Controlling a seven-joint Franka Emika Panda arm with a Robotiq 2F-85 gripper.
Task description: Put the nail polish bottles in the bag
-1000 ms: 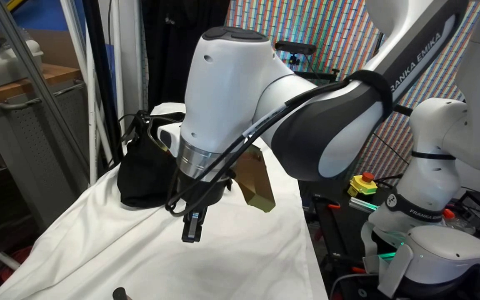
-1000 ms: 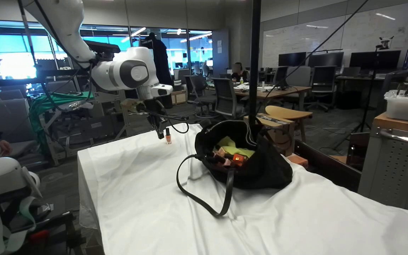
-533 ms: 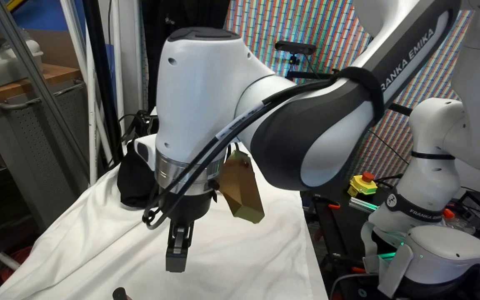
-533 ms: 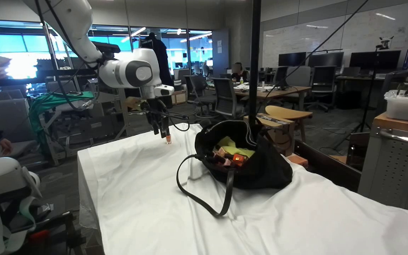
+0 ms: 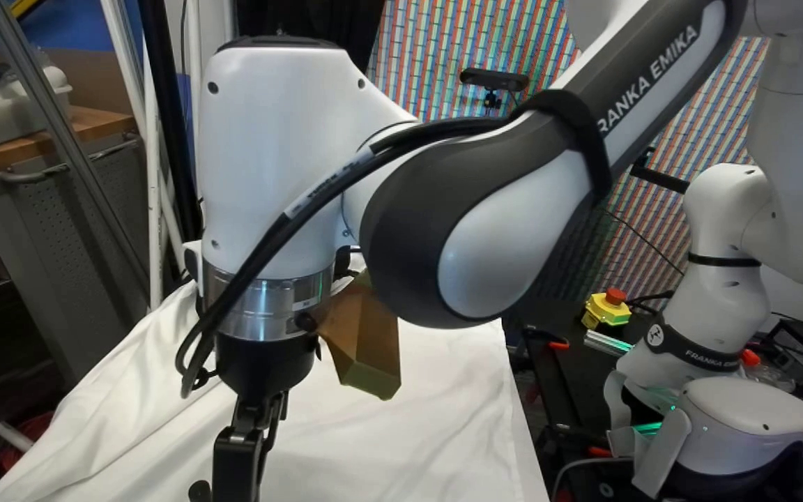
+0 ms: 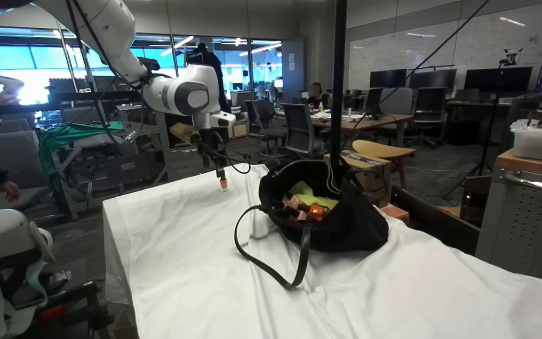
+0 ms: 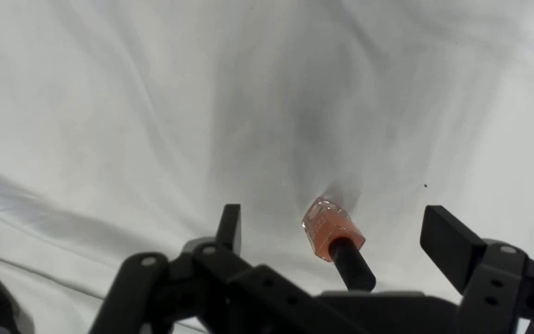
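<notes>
In your wrist view the black two-fingered gripper (image 7: 333, 226) is spread wide, gripping nothing, and the black-capped orange glass nail polish bottle (image 7: 332, 229) appears between its fingers, upright on the white cloth (image 7: 109, 93). Only an exterior view shows you small orange and pinkish bottles (image 6: 317, 211) inside the slouchy black fabric bag (image 6: 353, 230).

Chairs (image 6: 296, 123) stand by a desk (image 6: 393, 121) beyond white cloth (image 6: 181, 249).

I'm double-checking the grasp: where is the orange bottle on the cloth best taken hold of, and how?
Probably by the black cap, from straight above, with the open claw closing from both sides: the orange bottle stands upright, cap uppermost, and the cap looks slim and round beside its wider, angular body.
</notes>
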